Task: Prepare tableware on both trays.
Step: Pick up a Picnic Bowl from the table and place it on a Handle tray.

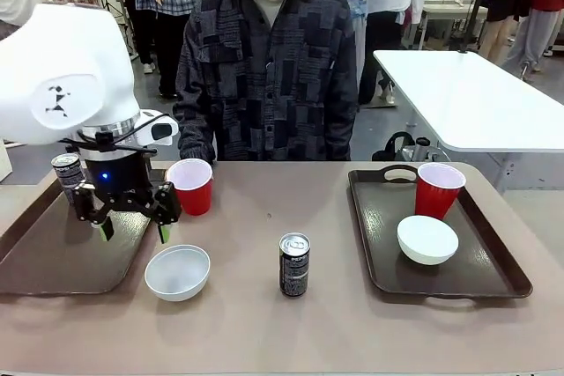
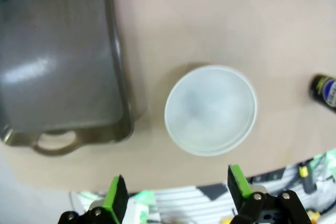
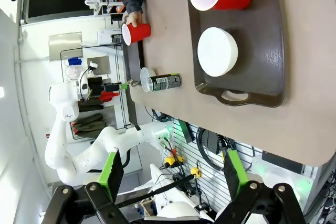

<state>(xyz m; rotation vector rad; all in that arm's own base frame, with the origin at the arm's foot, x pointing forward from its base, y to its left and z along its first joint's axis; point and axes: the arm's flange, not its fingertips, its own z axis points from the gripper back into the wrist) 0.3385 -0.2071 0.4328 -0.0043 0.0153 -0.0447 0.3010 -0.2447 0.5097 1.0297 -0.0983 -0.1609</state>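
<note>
The left gripper (image 1: pixel 135 231) hangs with its jaws spread wide, holding nothing, over the right edge of the left tray (image 1: pixel 53 261). The white bowl (image 1: pixel 177 271) sits on the bare table at about 4 o'clock from it, just beside the tray's rim. In the left wrist view the bowl lies at 12 o'clock from the green pads (image 2: pixel 116 198), with nothing between.

A red cup (image 1: pixel 191 185) stands on the table at 2 o'clock. The far can (image 1: pixel 66 175) is at 10 o'clock, and the middle can (image 1: pixel 294 263) is at 3 o'clock.

The right tray (image 1: pixel 493 261) carries a second cup (image 1: pixel 438 188) and a second bowl (image 1: pixel 427 239). The right gripper (image 3: pixel 170 174) is spread wide too, empty, well apart from that tray.
</note>
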